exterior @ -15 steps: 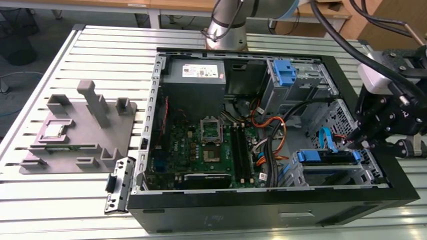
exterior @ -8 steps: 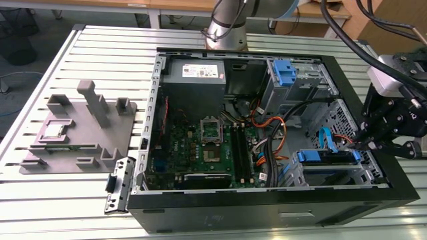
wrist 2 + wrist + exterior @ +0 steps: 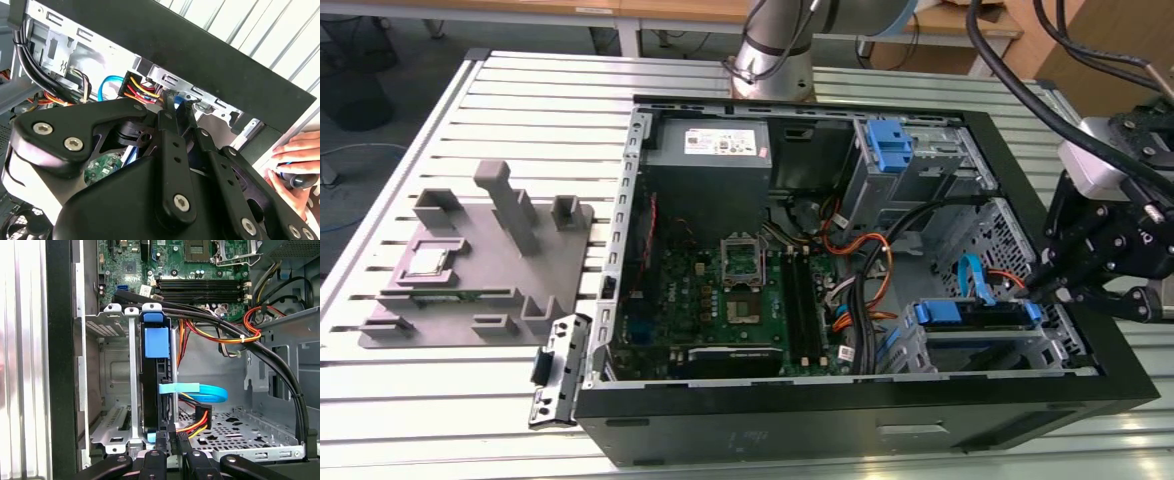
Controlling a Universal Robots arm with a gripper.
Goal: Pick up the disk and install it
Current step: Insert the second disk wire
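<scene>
The disk sits on edge inside the metal drive cage in the case's corner at the exterior view's right, its blue rail facing up. In the first wrist view the disk stands edge-on between the cage's slots, with a blue tab on its end. My gripper hangs over the case's side wall, just beside the cage. In both wrist views its black fingers lie close together with nothing between them, and the gripper tips sit right at the disk's near end. Past the gripper are the cage and the cables.
A blue flat cable and red-yellow power wires plug in beside the disk. A thick black cable bundle runs past the cage. The motherboard, grey power-supply box and blue latch fill the case. A person's hand rests outside the wall.
</scene>
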